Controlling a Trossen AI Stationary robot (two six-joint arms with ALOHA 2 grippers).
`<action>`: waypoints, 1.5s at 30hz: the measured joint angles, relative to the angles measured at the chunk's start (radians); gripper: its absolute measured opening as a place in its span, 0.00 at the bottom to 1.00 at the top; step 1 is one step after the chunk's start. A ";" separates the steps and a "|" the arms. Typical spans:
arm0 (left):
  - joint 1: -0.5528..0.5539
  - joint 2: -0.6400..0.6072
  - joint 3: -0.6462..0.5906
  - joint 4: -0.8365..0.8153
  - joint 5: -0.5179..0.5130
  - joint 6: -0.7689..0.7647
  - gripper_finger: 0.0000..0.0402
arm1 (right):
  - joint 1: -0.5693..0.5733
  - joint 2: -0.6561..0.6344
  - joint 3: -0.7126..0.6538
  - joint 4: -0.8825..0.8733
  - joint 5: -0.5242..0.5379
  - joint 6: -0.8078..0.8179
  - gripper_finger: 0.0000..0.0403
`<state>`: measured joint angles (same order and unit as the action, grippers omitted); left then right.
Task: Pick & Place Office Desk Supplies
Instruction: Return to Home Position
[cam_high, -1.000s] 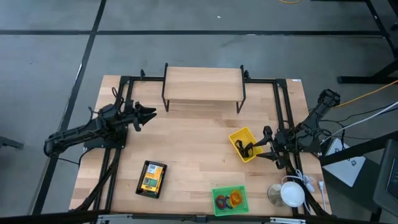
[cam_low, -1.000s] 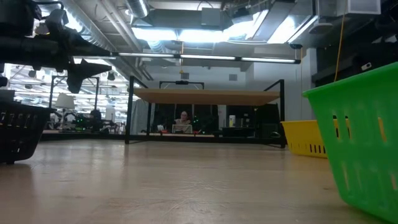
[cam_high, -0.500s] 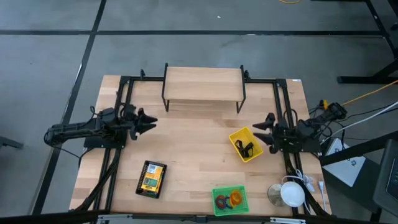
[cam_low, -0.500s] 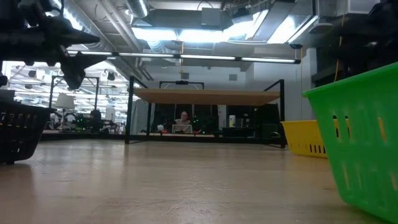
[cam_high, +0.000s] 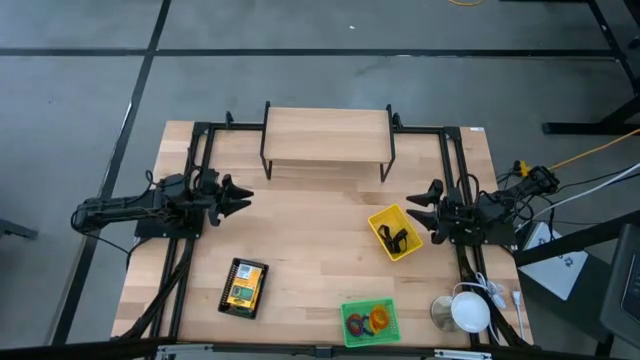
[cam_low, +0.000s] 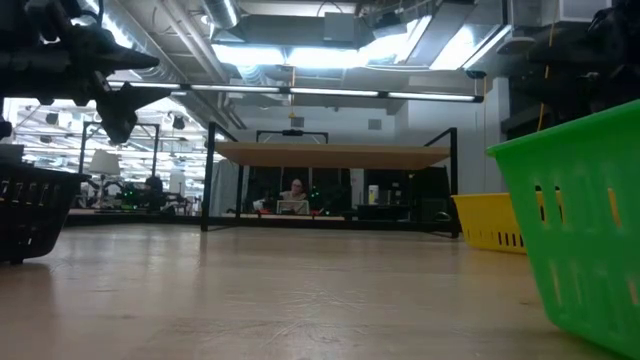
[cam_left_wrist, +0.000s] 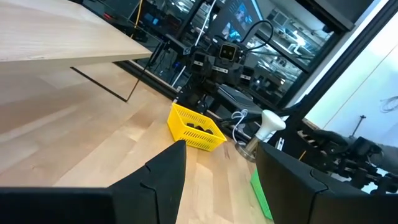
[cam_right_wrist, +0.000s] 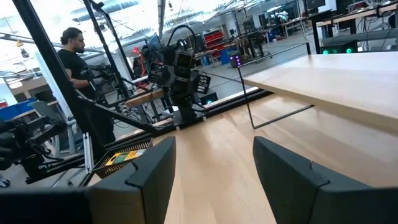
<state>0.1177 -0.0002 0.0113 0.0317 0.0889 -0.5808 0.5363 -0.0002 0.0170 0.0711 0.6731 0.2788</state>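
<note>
The office supplies lie sorted across a wooden tabletop (cam_high: 310, 250). A tangle of coloured rings (cam_high: 368, 320), orange, purple and red among them, sits inside the green bin (cam_high: 347, 308) at the near edge. Black clips (cam_high: 393, 238) rest in the yellow bin (cam_high: 378, 217) toward the right side. A flat yellow printed box (cam_high: 243, 288) lies in the black mesh tray (cam_high: 226, 300) on the near left.

Neither arm touches any of them. The left end effector (cam_high: 243, 193) hovers above the left part of the tabletop, well apart from the tray, its two fingers spread and holding nothing. The right end effector (cam_high: 420, 207) hangs just beside the yellow bin on its right, fingers likewise parted and empty, pointing in toward the middle.

A low wooden shelf (cam_high: 327, 135) on a black frame stands at the far edge between the two arms. A white lamp-like object (cam_high: 467, 310) sits at the near right corner, by the green bin. Beyond the tabletop, a person in dark clothing (cam_right_wrist: 78, 62) stands among workshop equipment.
</note>
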 joint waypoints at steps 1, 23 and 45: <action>0.001 0.000 0.000 0.001 0.000 0.000 0.47 | 0.000 0.000 0.000 0.000 0.000 0.000 0.54; 0.002 0.000 -0.001 0.001 -0.002 0.000 0.47 | 0.003 0.000 0.000 0.000 -0.004 -0.002 0.54; 0.002 0.000 -0.001 0.001 -0.002 0.000 0.48 | 0.003 0.000 0.000 0.000 -0.004 -0.001 0.54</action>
<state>0.1192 0.0002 0.0101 0.0326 0.0868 -0.5808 0.5396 -0.0002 0.0166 0.0711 0.6693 0.2779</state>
